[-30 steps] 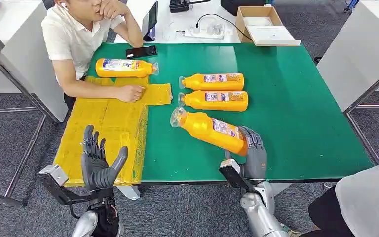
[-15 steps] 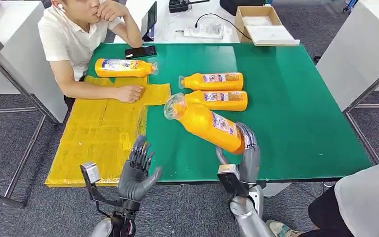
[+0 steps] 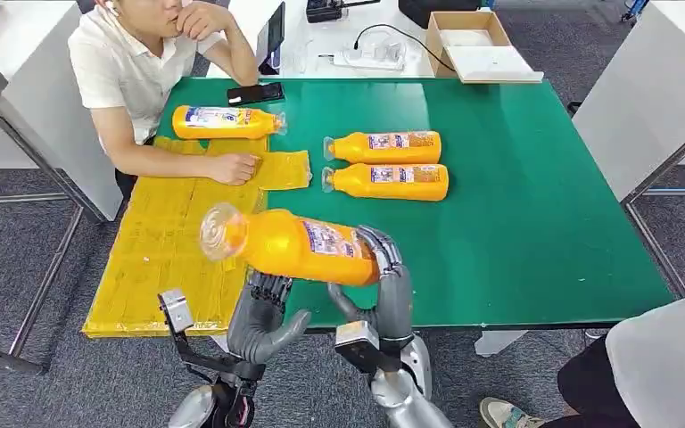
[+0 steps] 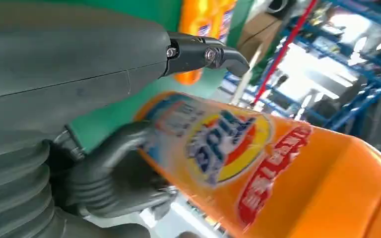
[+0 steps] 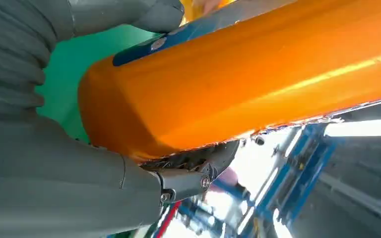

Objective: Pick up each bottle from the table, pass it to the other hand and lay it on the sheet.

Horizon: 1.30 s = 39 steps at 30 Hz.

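bottle [image 3: 290, 247] in the air over the near edge of the green table [image 3: 535, 223], lying roughly level, clear cap end pointing toward the yellow sheet [image 3: 178, 241]. right hand [image 3: 383, 285] grips its base end, fingers wrapped over the top, thumb underneath; right wrist view shows the orange body [image 5: 258, 74] clamped against the palm. left hand [image 3: 263, 312] sits under the bottle's middle, fingers [image 3: 269, 285] reaching up behind it. left wrist view has the label [image 4: 228, 148] clear of the open palm with a thumb [image 4: 124, 173] curled at it, but that hand does not grip it.

two more orange bottles lie side by side on the table further back: far bottle [image 3: 383, 146], second bottle [image 3: 386, 181], caps toward the sheet. fourth bottle [image 3: 225, 122] lies at the sheet's far end, just beyond a seated person's forearm [image 3: 178, 163], whose fist rests on the sheet. black phone [image 3: 255, 94] at the table's far edge. open cardboard box [image 3: 477, 45] on the white table behind.
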### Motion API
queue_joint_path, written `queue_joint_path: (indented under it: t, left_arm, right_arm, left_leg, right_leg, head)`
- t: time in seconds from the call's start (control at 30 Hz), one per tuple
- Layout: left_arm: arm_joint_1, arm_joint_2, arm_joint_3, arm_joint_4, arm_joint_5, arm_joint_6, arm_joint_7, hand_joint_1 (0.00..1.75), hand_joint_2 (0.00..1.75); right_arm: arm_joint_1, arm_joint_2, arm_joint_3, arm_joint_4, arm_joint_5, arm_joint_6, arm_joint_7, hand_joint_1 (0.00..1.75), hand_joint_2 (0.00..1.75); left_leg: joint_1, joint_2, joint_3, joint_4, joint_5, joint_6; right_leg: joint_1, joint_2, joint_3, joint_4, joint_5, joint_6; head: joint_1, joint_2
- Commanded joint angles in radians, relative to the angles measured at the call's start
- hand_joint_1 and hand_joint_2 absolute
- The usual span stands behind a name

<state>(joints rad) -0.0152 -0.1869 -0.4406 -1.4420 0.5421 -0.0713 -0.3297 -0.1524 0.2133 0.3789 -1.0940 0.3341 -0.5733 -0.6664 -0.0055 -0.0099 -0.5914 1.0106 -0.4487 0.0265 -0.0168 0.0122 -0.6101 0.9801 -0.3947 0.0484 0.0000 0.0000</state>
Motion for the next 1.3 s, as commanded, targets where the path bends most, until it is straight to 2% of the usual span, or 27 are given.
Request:
queue_joint_path:
  t: [0.03, 0.33, 0.5, 0.73, 0.77, 0.8, 0.97, 1.0, 1.03, 1.07, 1.1, 1.3]
  left_arm:
    - [-0.039, 0.026, 0.001, -0.047, -0.040, 0.046, -0.082, 0.00, 1.75]
    - [-0.045, 0.022, 0.009, -0.021, -0.025, 0.047, -0.068, 0.00, 1.75]
    - [-0.042, 0.023, 0.014, -0.045, -0.043, 0.054, -0.114, 0.00, 1.75]
    - [-0.041, 0.020, 0.015, -0.051, -0.046, 0.056, -0.114, 0.00, 1.75]
    - [-0.040, 0.020, 0.015, -0.051, -0.047, 0.056, -0.114, 0.07, 1.75]
    - [-0.040, 0.021, 0.016, -0.053, -0.054, 0.056, -0.116, 1.75, 1.75]
    - [-0.030, 0.020, 0.025, -0.052, -0.036, 0.041, -0.095, 1.75, 1.75]
    - [-0.026, 0.020, 0.030, -0.058, -0.031, 0.038, -0.094, 1.75, 1.75]
    - [-0.001, -0.002, 0.046, -0.084, -0.027, 0.036, -0.096, 1.75, 1.75]
    - [0.007, -0.006, 0.049, -0.097, -0.034, 0.036, -0.092, 1.75, 1.75]
    - [0.011, -0.008, 0.055, -0.105, -0.036, 0.037, -0.090, 1.75, 1.75]
    - [0.003, 0.021, 0.075, -0.095, -0.138, 0.089, -0.097, 1.75, 1.75]
  right_arm:
    - [-0.057, 0.031, 0.149, 0.201, -0.039, 0.034, -0.032, 1.75, 1.75]
    - [-0.062, 0.042, 0.196, 0.242, -0.041, 0.055, -0.032, 1.75, 1.75]
    - [-0.060, 0.055, 0.227, 0.291, -0.050, 0.087, -0.032, 1.75, 1.75]
    - [-0.059, 0.054, 0.229, 0.291, -0.052, 0.086, -0.032, 1.75, 1.75]
    - [-0.060, 0.054, 0.230, 0.291, -0.052, 0.087, -0.032, 1.75, 1.75]
    - [-0.058, 0.051, 0.237, 0.282, -0.058, 0.089, -0.032, 1.75, 1.75]
    - [-0.043, 0.044, 0.260, 0.260, -0.073, 0.109, -0.032, 1.75, 1.75]
    - [-0.039, 0.043, 0.261, 0.261, -0.080, 0.127, -0.032, 1.27, 1.75]
    - [-0.035, 0.041, 0.262, 0.267, -0.087, 0.154, -0.032, 0.28, 1.75]
    - [-0.031, 0.038, 0.263, 0.265, -0.095, 0.174, -0.032, 0.00, 1.75]
    - [-0.031, 0.039, 0.262, 0.273, -0.100, 0.191, -0.032, 0.00, 0.00]
    - [-0.023, 0.028, 0.265, 0.265, -0.113, 0.255, -0.032, 0.00, 0.00]
  left_leg:
    - [0.002, 0.003, 0.004, -0.001, -0.001, -0.002]
    - [0.001, 0.001, 0.004, -0.001, -0.001, -0.002]
    - [0.001, 0.001, 0.003, -0.001, -0.001, -0.002]
    - [0.001, -0.001, 0.002, -0.001, -0.001, -0.001]
    - [0.001, -0.001, 0.002, -0.001, 0.000, -0.001]
    - [0.001, 0.000, 0.004, -0.001, -0.001, -0.002]
    - [0.002, -0.001, 0.004, -0.001, -0.001, -0.002]
    - [0.001, -0.001, 0.004, -0.001, -0.001, -0.002]
    - [0.001, -0.001, 0.003, -0.001, -0.001, -0.002]
    - [0.001, 0.000, 0.002, -0.001, 0.000, -0.001]
    - [0.001, 0.000, 0.004, -0.001, -0.001, -0.002]
    - [0.001, 0.000, 0.005, -0.002, -0.001, -0.002]
  right_leg:
    - [0.002, 0.001, 0.004, -0.001, -0.001, -0.002]
    - [0.001, -0.001, 0.004, -0.001, -0.001, -0.002]
    - [0.001, 0.000, 0.003, -0.001, -0.001, -0.002]
    - [0.001, -0.001, 0.002, -0.001, -0.001, -0.001]
    - [0.001, -0.001, 0.002, -0.001, -0.001, -0.001]
    - [0.002, -0.002, 0.004, -0.001, -0.001, -0.002]
    - [0.002, -0.002, 0.005, -0.001, -0.002, -0.002]
    - [0.002, -0.002, 0.004, -0.001, -0.001, -0.002]
    - [0.001, -0.002, 0.003, -0.001, -0.001, -0.002]
    - [0.001, -0.001, 0.002, -0.001, -0.001, -0.001]
    - [0.002, -0.002, 0.004, -0.001, -0.002, -0.002]
    - [0.002, -0.002, 0.005, -0.002, -0.002, -0.002]
  head:
    - [0.000, 0.000]
    - [0.000, 0.000]
    - [0.000, 0.000]
    - [0.000, 0.000]
    - [0.000, 0.000]
    - [0.000, 0.000]
    - [0.000, 0.000]
    - [0.000, 0.000]
    - [0.000, 0.000]
    - [0.000, 0.000]
    - [0.000, 0.000]
    - [0.000, 0.000]
